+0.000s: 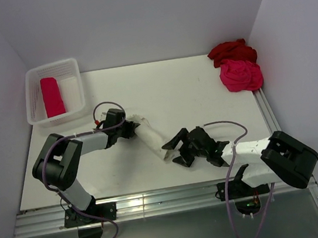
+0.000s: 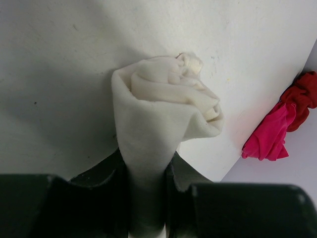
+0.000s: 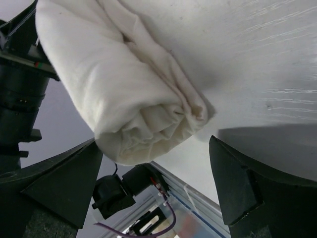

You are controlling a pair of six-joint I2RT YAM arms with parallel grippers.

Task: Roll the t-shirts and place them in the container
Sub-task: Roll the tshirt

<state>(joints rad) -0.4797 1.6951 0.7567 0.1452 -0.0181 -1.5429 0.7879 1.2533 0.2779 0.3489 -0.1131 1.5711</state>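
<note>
A rolled cream-white t-shirt (image 1: 149, 135) lies slantwise on the table between the two arms. My left gripper (image 1: 129, 125) is shut on its upper left end; in the left wrist view the roll (image 2: 163, 106) passes between the jaws. My right gripper (image 1: 174, 152) is open around the lower right end, and the roll's end (image 3: 133, 114) sits between the spread fingers (image 3: 233, 183). A rolled bright pink-red t-shirt (image 1: 52, 96) lies in the basket. A dark red t-shirt (image 1: 231, 52) and a bright pink-red t-shirt (image 1: 240, 75) lie crumpled at the far right.
A white slatted plastic basket (image 1: 73, 73) stands at the far left corner. The table's metal rail (image 1: 159, 202) runs along the near edge. Walls close in the left, back and right sides.
</note>
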